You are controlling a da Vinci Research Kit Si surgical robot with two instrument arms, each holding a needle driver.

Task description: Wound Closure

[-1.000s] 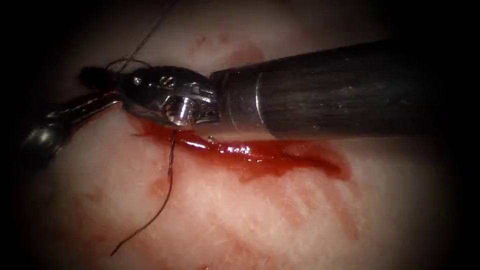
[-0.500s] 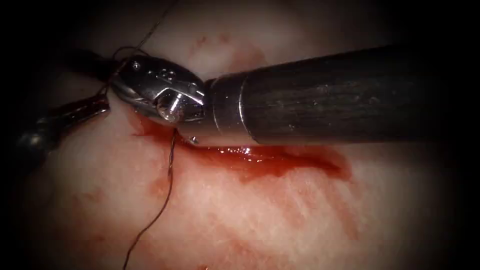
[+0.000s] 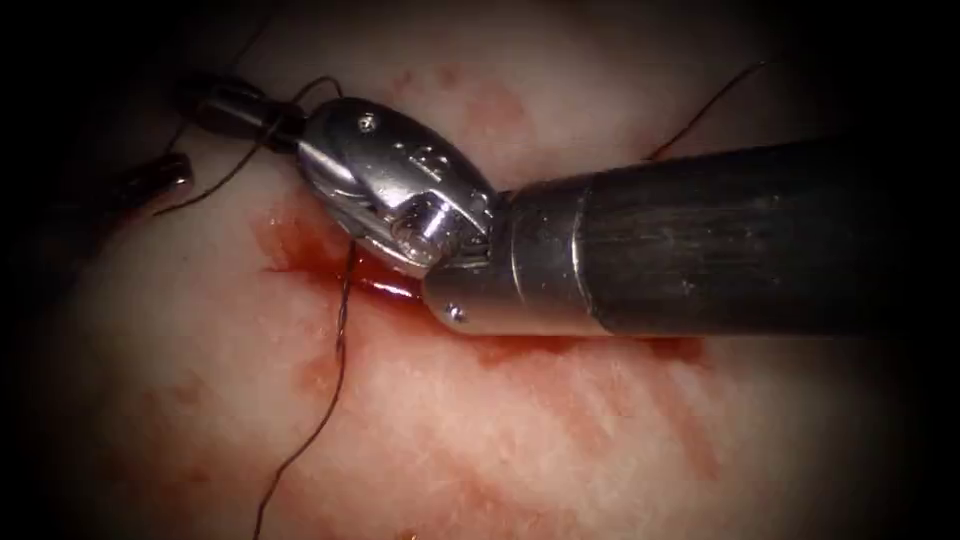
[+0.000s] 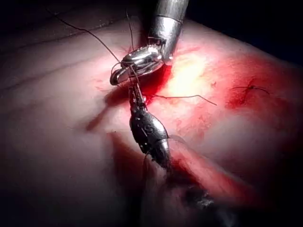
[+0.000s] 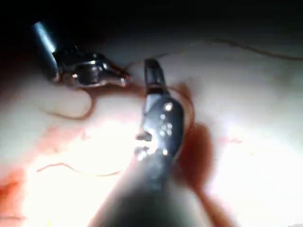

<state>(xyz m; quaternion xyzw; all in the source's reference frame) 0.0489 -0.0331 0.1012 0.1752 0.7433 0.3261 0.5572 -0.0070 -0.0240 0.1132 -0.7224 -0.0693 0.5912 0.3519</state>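
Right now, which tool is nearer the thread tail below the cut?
Right. The right tool lies just above the top of the thread tail; the left tool sits farther off, leftward.

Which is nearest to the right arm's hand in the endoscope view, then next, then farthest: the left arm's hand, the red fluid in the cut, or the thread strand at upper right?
From the right arm's hand:
1. left arm's hand, just below and to the left.
2. red fluid, in the cut, under the wrist.
3. thread strand, far right, above the shaft.
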